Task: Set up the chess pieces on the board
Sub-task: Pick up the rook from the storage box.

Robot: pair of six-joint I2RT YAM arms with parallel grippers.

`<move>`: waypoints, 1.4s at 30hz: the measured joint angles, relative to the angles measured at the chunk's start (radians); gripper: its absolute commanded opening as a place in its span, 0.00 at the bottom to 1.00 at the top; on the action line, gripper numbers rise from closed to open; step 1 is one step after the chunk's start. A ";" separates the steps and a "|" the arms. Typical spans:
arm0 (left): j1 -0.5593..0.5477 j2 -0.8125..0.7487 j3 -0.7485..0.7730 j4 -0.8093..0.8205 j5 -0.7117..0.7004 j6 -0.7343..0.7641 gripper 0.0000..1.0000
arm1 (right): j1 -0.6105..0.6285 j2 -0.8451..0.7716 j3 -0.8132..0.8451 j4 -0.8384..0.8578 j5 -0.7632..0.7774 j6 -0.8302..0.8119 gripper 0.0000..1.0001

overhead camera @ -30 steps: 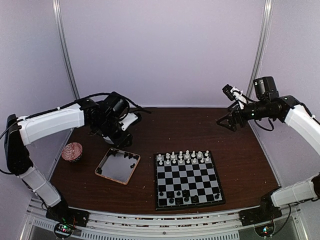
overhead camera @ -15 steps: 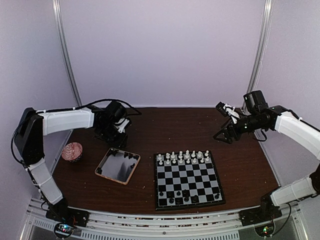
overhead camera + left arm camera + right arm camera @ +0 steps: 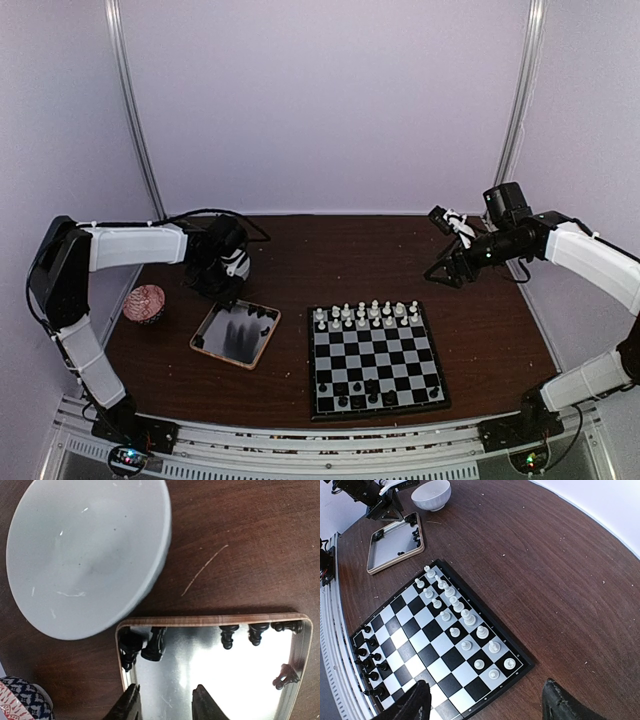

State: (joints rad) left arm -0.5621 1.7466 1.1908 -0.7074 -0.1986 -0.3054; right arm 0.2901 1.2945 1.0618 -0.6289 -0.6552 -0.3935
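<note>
Tiny glossy chess pieces (image 3: 227, 635) in tray (image 3: 210, 620), frame centre: likely light, slippery (pinch the waist). Left end effector (image 3: 165, 704) half-open, empty.

Left wrist cam, what I see: left gripper (image 3: 165, 707) at the bottom edge, fingers (image 3: 128, 707) apart w/ nothing btwn them, over the tray (image 3: 200, 619), which has a wooden rim and shiny metal floor. Black chess pieces (image 3: 155, 644) inside: two close together in the top-left corner, three along the top rim, one alone by the right wall. Pale grey bowl (image 3: 85, 555) upper left, just beside the tray's corner. Patterned obj (image 3: 20, 700) bottom-left, mostly cut off. Thin pale scratch (image 3: 205, 570) on the brown table (image 3: 260, 525).
</note>
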 measured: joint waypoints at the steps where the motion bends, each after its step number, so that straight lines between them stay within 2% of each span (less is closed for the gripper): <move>1: 0.004 0.000 -0.001 0.000 0.000 0.000 0.35 | 0.000 0.001 0.000 0.000 -0.001 0.000 0.75; 19: 0.048 0.101 0.065 -0.011 0.042 0.046 0.24 | 0.000 0.008 0.000 -0.002 -0.007 -0.003 0.74; 42: 0.051 0.179 0.075 -0.027 0.045 0.053 0.21 | 0.000 0.019 0.000 -0.003 -0.024 -0.004 0.72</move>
State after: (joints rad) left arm -0.5110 1.9251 1.2659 -0.7345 -0.1535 -0.2523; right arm 0.2901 1.3132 1.0618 -0.6319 -0.6792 -0.3973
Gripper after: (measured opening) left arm 0.220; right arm 0.725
